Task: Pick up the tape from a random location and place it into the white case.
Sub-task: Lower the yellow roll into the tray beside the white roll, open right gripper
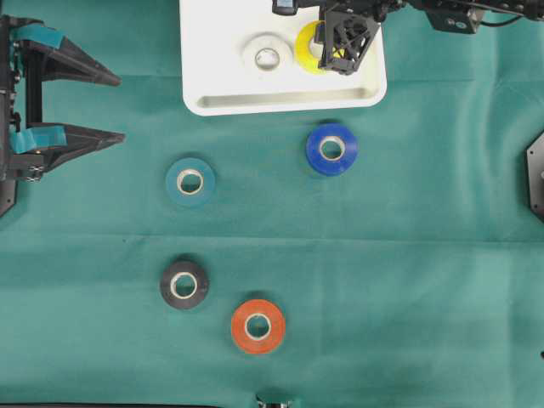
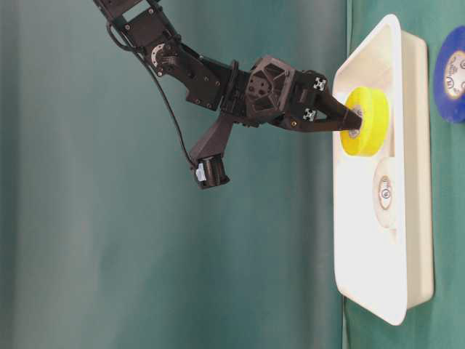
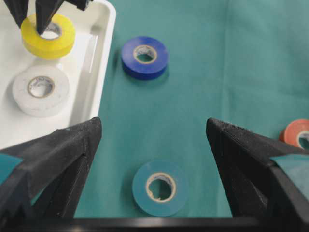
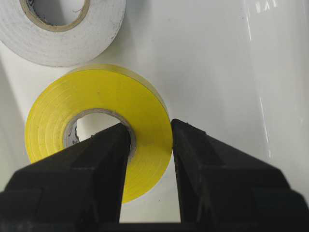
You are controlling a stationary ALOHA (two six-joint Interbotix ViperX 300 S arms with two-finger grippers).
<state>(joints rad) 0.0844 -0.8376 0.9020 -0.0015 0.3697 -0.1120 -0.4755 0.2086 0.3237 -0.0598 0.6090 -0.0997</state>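
- Six tape rolls are counted in the overhead view: a teal roll [image 1: 189, 181], a black roll [image 1: 184, 284], an orange roll [image 1: 258, 326] and a blue roll [image 1: 331, 149] lie flat and well apart on the green-covered counter [image 1: 425, 255], while a white roll [image 1: 267, 56] and a yellow roll [image 1: 316, 47] are found at the white case [image 1: 280, 100], which is one in number.
- Two tools are seen: the left tool [image 1: 85, 106] at the left edge of the overhead view, with jaws spread wide and nothing between them, and the right tool [image 4: 150, 145] over the case at the top of that view.
- The yellow roll is a glossy ring with a pale cardboard core; its wall is clamped by the right tool, one finger inside the core and one outside.
- In the table-level view the yellow roll is shown over the case's far end, just beside the white roll; whether it touches the case floor cannot be told.
- The case is a shallow white tray with rounded corners and a raised rim; its upper part is cut off by the top edge of the overhead view.
- In the left wrist view the orange roll is cut off at the right edge, and the yellow roll is partly covered overhead by the right tool.
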